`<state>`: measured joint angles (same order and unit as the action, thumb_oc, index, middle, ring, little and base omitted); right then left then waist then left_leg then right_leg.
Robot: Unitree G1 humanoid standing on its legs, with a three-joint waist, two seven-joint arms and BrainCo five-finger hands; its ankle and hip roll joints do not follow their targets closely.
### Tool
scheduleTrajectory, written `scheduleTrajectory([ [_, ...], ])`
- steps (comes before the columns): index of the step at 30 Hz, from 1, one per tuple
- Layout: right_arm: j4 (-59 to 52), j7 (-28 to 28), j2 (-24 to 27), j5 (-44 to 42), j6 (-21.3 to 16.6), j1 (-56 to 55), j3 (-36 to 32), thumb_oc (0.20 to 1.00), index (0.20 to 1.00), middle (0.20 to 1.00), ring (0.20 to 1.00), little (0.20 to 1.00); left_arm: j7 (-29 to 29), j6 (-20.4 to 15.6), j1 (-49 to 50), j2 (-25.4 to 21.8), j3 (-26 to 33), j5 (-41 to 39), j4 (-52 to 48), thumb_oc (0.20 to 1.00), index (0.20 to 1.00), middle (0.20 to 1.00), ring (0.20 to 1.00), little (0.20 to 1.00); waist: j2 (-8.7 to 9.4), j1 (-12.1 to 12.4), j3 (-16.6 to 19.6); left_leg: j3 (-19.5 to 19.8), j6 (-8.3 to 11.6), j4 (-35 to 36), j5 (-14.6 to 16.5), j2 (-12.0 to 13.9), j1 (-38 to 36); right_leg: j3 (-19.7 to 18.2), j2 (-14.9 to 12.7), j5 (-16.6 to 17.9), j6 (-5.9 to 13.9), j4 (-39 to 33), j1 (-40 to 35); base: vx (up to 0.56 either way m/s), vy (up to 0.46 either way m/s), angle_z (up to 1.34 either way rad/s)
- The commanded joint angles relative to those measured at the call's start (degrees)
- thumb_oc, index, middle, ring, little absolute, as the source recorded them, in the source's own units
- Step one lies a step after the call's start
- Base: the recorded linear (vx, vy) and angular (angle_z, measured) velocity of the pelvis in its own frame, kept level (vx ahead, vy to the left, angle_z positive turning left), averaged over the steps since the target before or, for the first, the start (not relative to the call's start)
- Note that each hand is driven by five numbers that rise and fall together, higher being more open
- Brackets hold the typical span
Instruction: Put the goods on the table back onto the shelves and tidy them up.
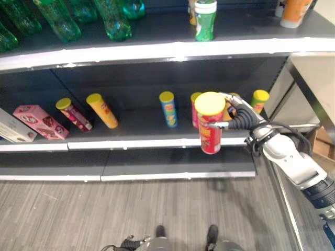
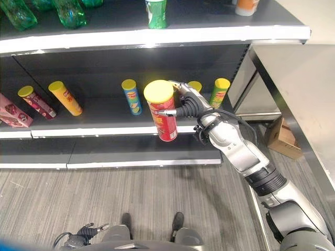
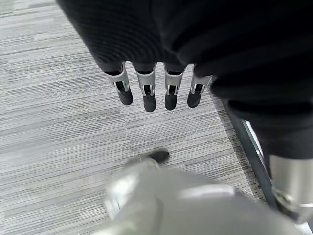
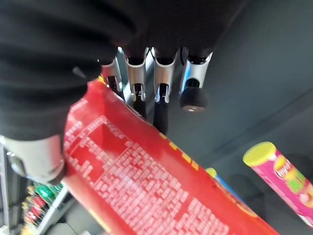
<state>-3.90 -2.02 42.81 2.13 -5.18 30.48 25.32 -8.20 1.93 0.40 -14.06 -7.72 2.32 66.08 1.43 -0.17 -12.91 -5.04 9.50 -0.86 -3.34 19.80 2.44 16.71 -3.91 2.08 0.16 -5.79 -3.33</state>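
My right hand (image 1: pixel 242 118) is shut on a red chip can with a yellow lid (image 1: pixel 210 128). It holds the can upright in the air, just in front of the middle shelf's (image 1: pixel 131 142) front edge. In the right wrist view the red can (image 4: pixel 146 186) lies across the palm under the fingers (image 4: pixel 161 83). Several other chip cans stand on that shelf: a blue one (image 1: pixel 168 109), an orange one (image 1: pixel 102 110), a magenta one (image 1: pixel 73 114) and a green one (image 1: pixel 259 99). My left hand (image 3: pixel 146 93) hangs over the floor, open and holding nothing.
A pink box (image 1: pixel 39 121) and a white box (image 1: pixel 13 130) lie at the shelf's left end. The upper shelf (image 1: pixel 157 51) carries green bottles (image 1: pixel 63 21) and a green can (image 1: pixel 205 20). A cardboard box (image 2: pixel 282 137) sits on the floor at the right.
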Motion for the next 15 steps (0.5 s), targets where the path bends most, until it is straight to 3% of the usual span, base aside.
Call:
scheduleTrajectory([
  [1,-0.3,-2.1,-0.5,1.5,-0.6,1.7,-1.0,0.200,0.200,0.200,0.200,0.200,-1.8,0.0,0.1,-3.2,-1.3,-1.7,-0.9,1.000,1.000,1.000,1.000,1.000,-1.59,0.3,4.6,0.0,1.09,2.4,-2.4,-0.8,-0.8,-3.2,-4.9,-7.8,7.65,3.2,-1.1,0.22,0.315,0.21],
  [4,-0.2,-2.6,-0.6,2.9,-0.4,-0.2,-2.8,0.200,0.200,0.200,0.200,0.200,-1.5,-0.2,0.3,-3.2,-2.4,0.5,-0.9,1.000,1.000,1.000,1.000,1.000,-3.43,0.2,5.1,-1.3,1.78,3.4,-0.6,-3.0,-1.7,-2.5,-7.7,-6.4,8.99,3.5,-2.0,0.18,0.314,0.00],
  [5,-0.3,-2.6,-0.6,2.9,-0.4,-0.3,-2.9,0.200,0.200,0.200,0.200,0.200,-1.5,-0.2,0.3,-3.2,-2.5,0.5,-0.9,1.000,1.000,1.000,1.000,1.000,-3.31,0.2,5.1,-1.4,1.70,3.3,-0.5,-3.2,-1.7,-2.5,-7.9,-6.4,9.08,3.5,-2.0,0.15,0.384,0.01],
  [7,-0.1,-3.1,-1.6,4.8,0.2,-0.7,-4.0,0.200,0.200,0.200,0.200,0.200,-1.1,-0.5,0.5,-3.8,-3.2,2.3,-0.8,1.000,1.000,1.000,1.000,1.000,-3.66,0.3,4.9,-2.1,0.25,5.0,1.8,-7.7,-3.3,-3.5,-12.1,-4.5,10.42,5.4,-0.8,0.14,0.376,0.21],
  [8,-0.1,-3.1,-1.6,4.8,0.2,-0.7,-4.0,0.200,0.200,0.200,0.200,0.200,-1.1,-0.5,0.5,-3.8,-3.2,2.3,-0.8,1.000,1.000,1.000,1.000,1.000,-3.52,0.4,4.9,-2.2,0.15,5.1,1.8,-7.8,-3.3,-3.7,-12.3,-4.5,10.53,5.5,-0.7,0.10,0.373,0.37],
  [10,0.8,-3.9,-2.9,6.0,0.6,1.4,-4.2,0.200,0.200,0.200,0.200,0.200,-0.7,-0.7,1.5,-5.3,-3.4,3.1,-1.3,1.000,1.000,1.000,1.000,1.000,-4.02,1.1,4.2,-3.3,-3.88,5.9,4.8,-13.6,-4.5,-5.1,-17.5,-1.6,11.76,11.8,4.0,0.13,0.540,0.08],
  [13,1.8,-4.3,-3.9,6.3,0.7,3.1,-3.6,0.200,0.200,0.200,0.200,0.200,-0.3,-0.5,2.6,-5.8,-3.0,3.6,-0.9,1.000,1.000,1.000,1.000,1.000,-4.63,1.3,3.2,-4.6,-5.34,5.9,6.2,-15.1,-5.8,-4.2,-19.3,0.7,11.03,17.3,7.1,0.06,0.299,-0.20],
  [15,1.6,-4.3,-4.5,5.8,0.4,3.1,-3.8,0.200,0.200,0.200,0.200,0.200,0.0,-0.3,3.1,-6.1,-2.9,3.9,-0.7,1.000,1.000,1.000,1.000,1.000,-4.96,0.7,2.4,-5.0,-5.62,5.9,6.4,-15.0,-6.2,-6.2,-17.0,0.8,10.43,21.2,10.0,0.02,0.118,-0.22],
])
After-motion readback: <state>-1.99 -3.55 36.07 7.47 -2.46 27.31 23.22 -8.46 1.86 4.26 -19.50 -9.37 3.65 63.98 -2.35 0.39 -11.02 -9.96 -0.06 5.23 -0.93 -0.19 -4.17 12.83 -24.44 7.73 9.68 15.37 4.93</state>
